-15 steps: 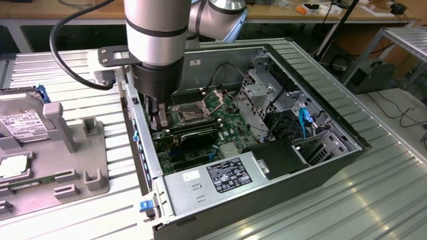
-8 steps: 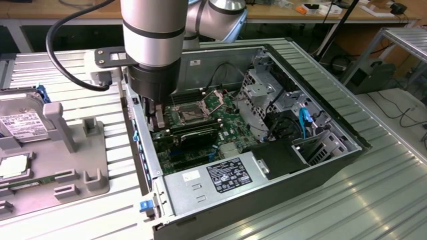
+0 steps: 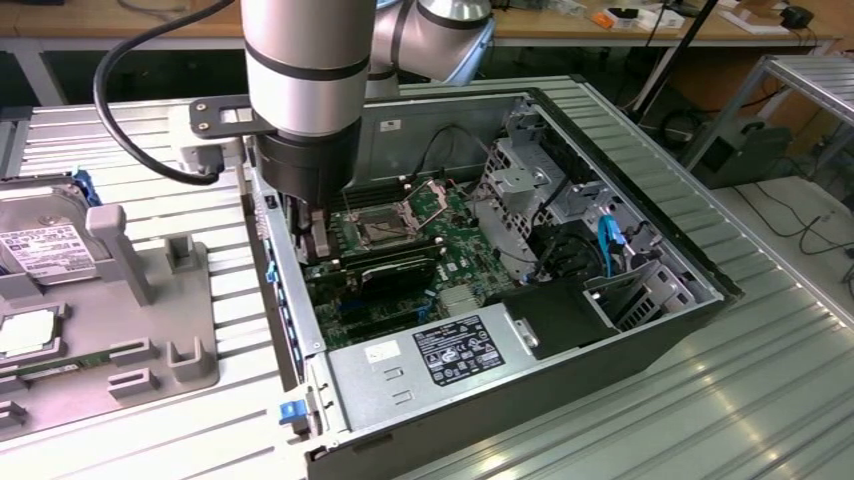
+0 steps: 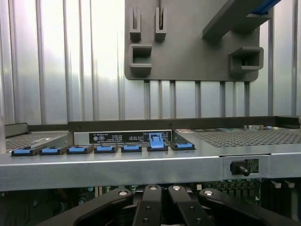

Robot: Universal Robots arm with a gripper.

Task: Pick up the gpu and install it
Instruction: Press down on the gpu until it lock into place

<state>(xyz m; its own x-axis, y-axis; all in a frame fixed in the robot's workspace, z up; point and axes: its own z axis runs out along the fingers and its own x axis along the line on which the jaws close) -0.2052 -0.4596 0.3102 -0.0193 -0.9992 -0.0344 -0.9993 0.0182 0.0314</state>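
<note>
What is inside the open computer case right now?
Inside the computer case I see the green motherboard, a flat black gpu lying over it, the power supply and a blue cable. The shut gripper reaches in; its arm hides the board's edge.

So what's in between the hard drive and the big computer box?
In the exterior view, a grey holder plate with empty slots sits between the hard drive and the computer case, then a strip of ribbed metal table.
</note>
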